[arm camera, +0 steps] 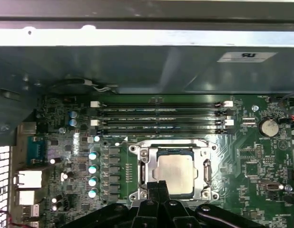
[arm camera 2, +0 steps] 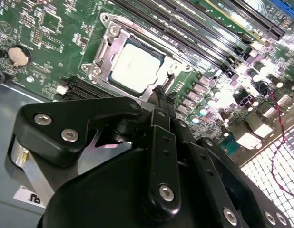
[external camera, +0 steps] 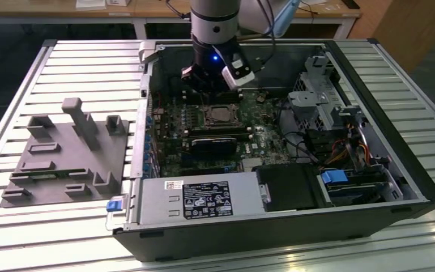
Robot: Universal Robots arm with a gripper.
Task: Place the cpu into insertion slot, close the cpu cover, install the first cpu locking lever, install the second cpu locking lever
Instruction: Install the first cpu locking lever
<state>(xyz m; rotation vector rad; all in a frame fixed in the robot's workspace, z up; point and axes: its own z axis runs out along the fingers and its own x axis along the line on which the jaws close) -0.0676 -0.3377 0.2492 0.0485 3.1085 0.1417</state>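
The cpu [arm camera: 175, 173] [arm camera 2: 136, 66] lies flat in the insertion slot [external camera: 206, 117] on the green motherboard, its dull silver top showing. The cpu cover [arm camera: 166, 144] [arm camera 2: 137, 34], a silvery metal frame, lies down around the chip, which shows through its window. My gripper [arm camera: 159, 186] [arm camera 2: 160, 91] hangs just over one edge of the socket with its black fingers pressed together and nothing between them. Whether the fingertips touch the socket frame or a lever, I cannot tell. In the exterior view the gripper [external camera: 204, 96] is inside the open computer case, just behind the socket.
Memory slots [arm camera: 161, 116] run alongside the socket, with the case wall [arm camera: 137, 61] beyond them. A black block [external camera: 211, 144] sits in front of the socket, and the power supply [external camera: 199, 198] at the case front. A drive cage [external camera: 323, 102] stands at the exterior view's right. A grey fixture [external camera: 66, 153] lies outside the case.
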